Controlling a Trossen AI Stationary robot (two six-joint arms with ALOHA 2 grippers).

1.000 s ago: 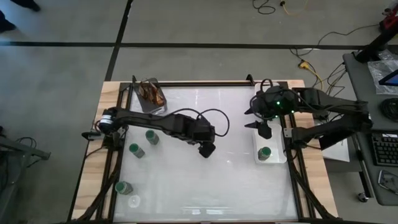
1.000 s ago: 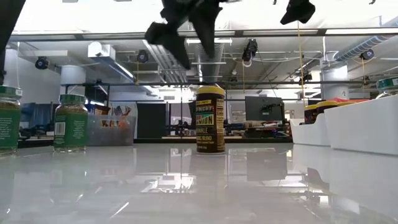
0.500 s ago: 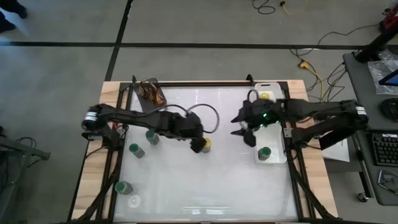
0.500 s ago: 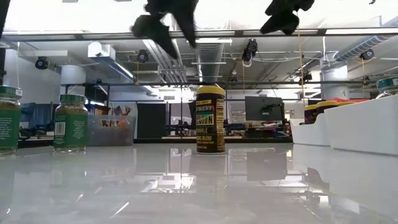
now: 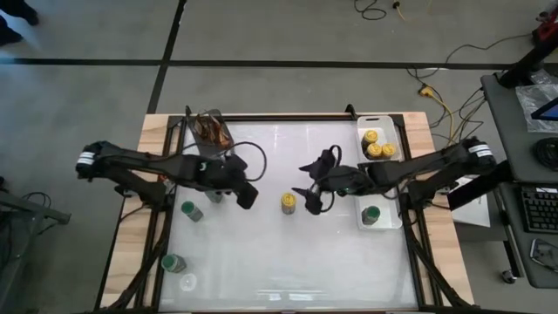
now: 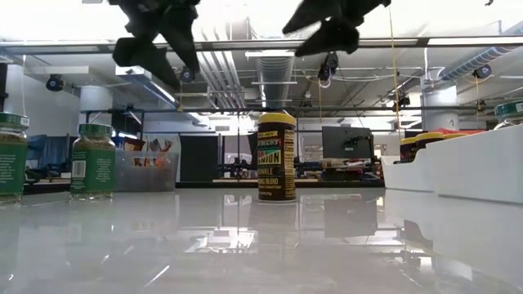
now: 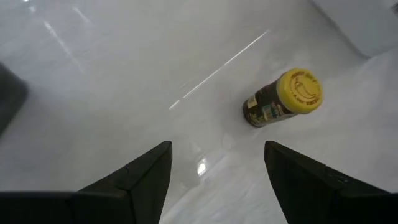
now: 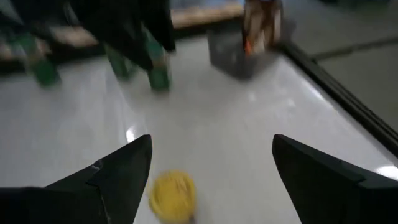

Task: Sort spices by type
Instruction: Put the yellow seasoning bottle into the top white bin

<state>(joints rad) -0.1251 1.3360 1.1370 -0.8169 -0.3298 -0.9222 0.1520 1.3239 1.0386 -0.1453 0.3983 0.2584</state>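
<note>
The right hand [image 5: 307,202] is held spread and empty just beside the lone yellow-lidded jar [image 5: 288,203] at mid-desk; the left hand [image 5: 247,195], also spread and empty, is nearby. Three yellow jars [image 5: 377,146] are trayed, one green jar [image 5: 370,214] too; three green jars [image 5: 190,210] are left.

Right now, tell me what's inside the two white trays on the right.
The far tray holds three yellow-lidded jars. The near tray holds one green-lidded jar; the right arm covers part of it.

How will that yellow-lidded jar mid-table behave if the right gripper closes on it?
The yellow-lidded jar stands upright and alone on the glossy white table, so a sideways nudge would probably slide it. It is taller than wide, so a high push may tip it. Being round, it would likely roll once tipped over.
</note>
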